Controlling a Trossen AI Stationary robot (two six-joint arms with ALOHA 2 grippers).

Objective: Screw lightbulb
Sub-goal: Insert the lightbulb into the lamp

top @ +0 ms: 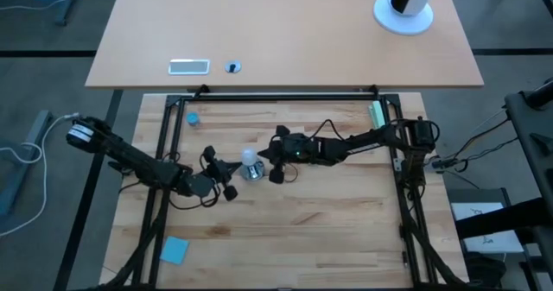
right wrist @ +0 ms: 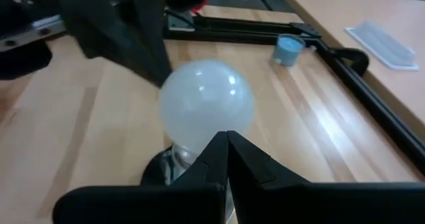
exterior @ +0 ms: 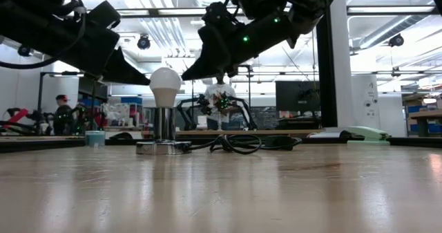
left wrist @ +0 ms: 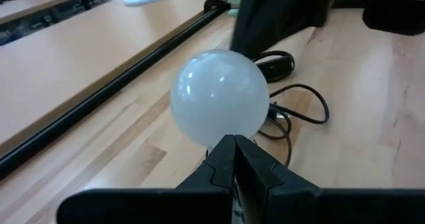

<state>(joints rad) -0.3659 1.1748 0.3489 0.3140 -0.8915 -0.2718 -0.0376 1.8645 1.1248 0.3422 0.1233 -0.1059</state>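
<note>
- I take the socket [top: 252,173] as my landmark: it sits near the middle of the wooden table [top: 346,230], its black cord [exterior: 238,144] trailing off behind it in the low view.
- The lightbulb [top: 249,158] stands upright in that socket, screw base down and frosted globe up. I judge it is seated there so it can be turned from above, though I cannot tell how far the thread is wound in.
- My left pincer [top: 230,186] hangs just beside the socket on the left arm's side, jaws pressed together and gripping nothing. Its tips aim at the globe's lower half, right up against it.
- My right pincer [top: 270,161] hangs just beside the socket on the opposite side, likewise pinched shut and empty. In the low view its tip is level with the globe, with no clear gap between them.
- So the bulb sits between both pincers, touched by both; I read this as a flanking stance around it.
- The small blue cap [top: 192,117] lies well apart from the socket, by the far frame rail.
</note>
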